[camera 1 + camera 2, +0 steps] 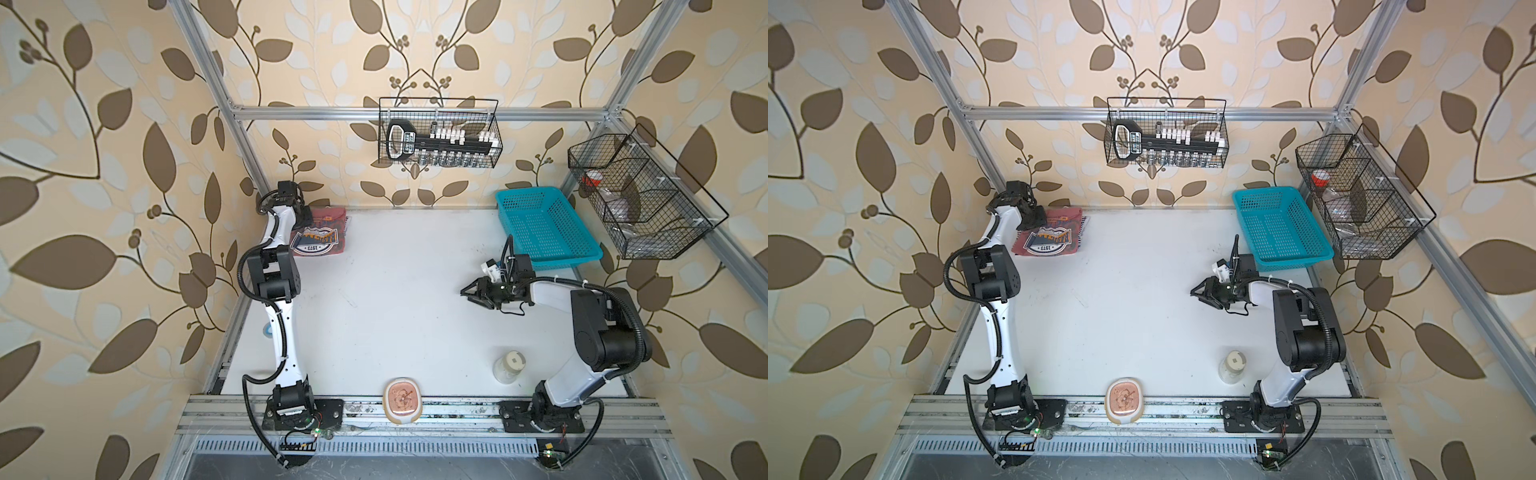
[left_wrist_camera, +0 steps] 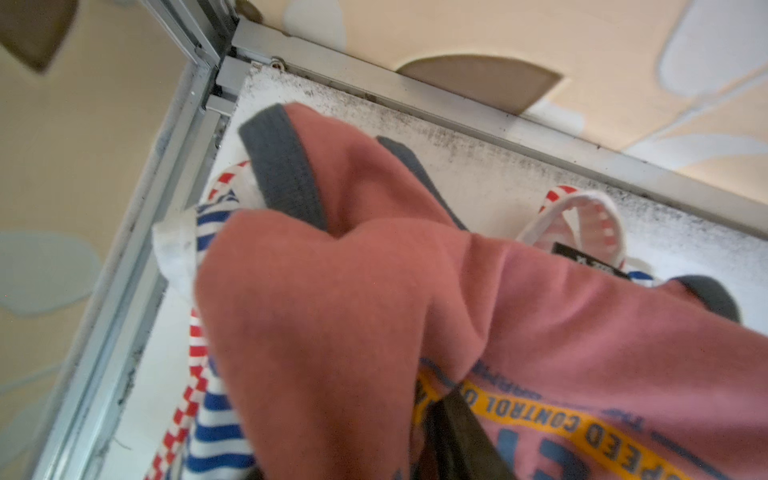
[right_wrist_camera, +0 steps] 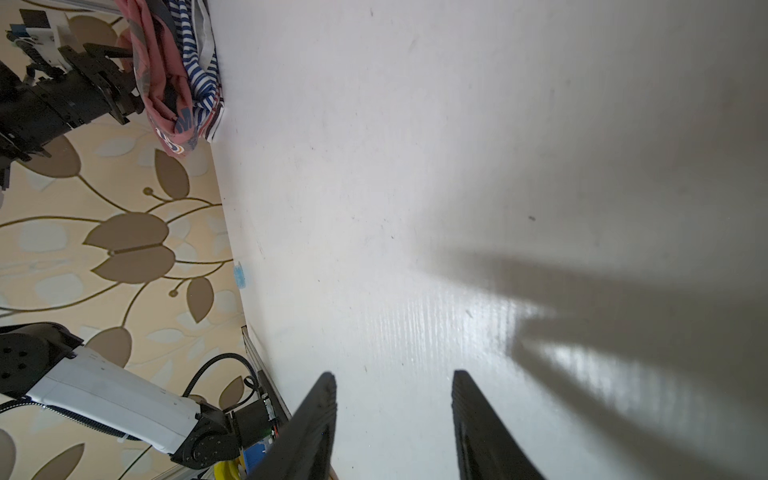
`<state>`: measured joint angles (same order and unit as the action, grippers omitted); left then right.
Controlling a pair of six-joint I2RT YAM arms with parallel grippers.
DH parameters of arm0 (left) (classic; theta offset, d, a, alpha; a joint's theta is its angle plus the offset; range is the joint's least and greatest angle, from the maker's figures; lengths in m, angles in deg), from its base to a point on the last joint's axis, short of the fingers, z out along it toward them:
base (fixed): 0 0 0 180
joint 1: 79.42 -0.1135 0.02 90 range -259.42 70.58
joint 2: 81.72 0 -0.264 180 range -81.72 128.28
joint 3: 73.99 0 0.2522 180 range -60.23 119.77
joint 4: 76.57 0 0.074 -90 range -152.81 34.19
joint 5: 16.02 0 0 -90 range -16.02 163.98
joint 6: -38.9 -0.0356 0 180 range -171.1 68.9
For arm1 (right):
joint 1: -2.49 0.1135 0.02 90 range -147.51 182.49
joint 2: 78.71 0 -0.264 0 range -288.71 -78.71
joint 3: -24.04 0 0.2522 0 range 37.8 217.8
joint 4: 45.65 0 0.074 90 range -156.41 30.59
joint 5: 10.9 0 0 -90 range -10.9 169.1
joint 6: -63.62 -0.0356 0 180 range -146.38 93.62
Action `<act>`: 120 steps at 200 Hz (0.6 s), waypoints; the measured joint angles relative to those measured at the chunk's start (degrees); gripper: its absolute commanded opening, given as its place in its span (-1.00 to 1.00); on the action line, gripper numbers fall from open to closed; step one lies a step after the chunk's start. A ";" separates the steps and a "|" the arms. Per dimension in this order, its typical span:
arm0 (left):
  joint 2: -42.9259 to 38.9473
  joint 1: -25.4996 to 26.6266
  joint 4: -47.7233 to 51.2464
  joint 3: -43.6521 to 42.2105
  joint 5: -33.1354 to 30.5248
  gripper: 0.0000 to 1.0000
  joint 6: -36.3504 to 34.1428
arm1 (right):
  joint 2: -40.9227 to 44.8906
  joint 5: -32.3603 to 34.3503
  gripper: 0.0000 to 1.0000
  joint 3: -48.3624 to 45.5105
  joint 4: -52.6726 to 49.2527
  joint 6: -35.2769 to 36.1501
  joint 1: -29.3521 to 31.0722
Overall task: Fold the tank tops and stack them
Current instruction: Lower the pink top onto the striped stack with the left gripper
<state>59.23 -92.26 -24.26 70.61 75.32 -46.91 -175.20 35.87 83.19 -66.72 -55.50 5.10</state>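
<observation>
While the pile of tank tops (image 1: pixel 1054 239) is lying in the far left corner of the white surface (image 1: pixel 395 311), the dusty red top (image 1: pixel 322 243) is sitting uppermost in both top views, its "1973" badge facing up. In the left wrist view the navy-striped top (image 2: pixel 212 436) and the red-striped top (image 2: pixel 582 208) are showing from under its rumpled edge. Left tool (image 1: pixel 305 216): hanging at the pile's far left edge, one dark finger (image 2: pixel 457 432) lying against the red cloth; it is parted, not clamped. Right tool (image 3: pixel 392 374): hanging over bare surface on the right, well apart from the pile and near the blue basket (image 1: pixel 544 228), its jaws standing apart with nothing between them. A jar (image 1: pixel 509 365) and a small dish (image 1: pixel 402 400) are standing near the front edge.
</observation>
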 measured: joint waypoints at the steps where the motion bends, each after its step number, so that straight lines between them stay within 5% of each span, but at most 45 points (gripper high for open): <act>1: -0.02 -0.02 -0.04 -0.11 0.07 0.06 0.33 | 0.02 0.00 -0.08 0.00 -0.02 0.00 0.04; 38: -1.88 -1.42 -0.55 -1.62 0.26 0.37 1.16 | 0.20 0.20 -0.08 0.00 -0.26 0.00 0.79; 99: -8.31 -3.41 -0.74 -2.43 -0.42 0.45 1.70 | 0.20 0.15 -0.08 0.00 -0.24 0.02 0.92; 120: -11.91 -3.82 -0.83 -4.55 -0.28 0.28 2.19 | 0.20 0.15 -0.08 0.00 -0.20 0.02 0.92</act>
<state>47.32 -96.08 -25.09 66.07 75.04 -44.72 -175.00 36.03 83.19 -66.92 -55.48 6.02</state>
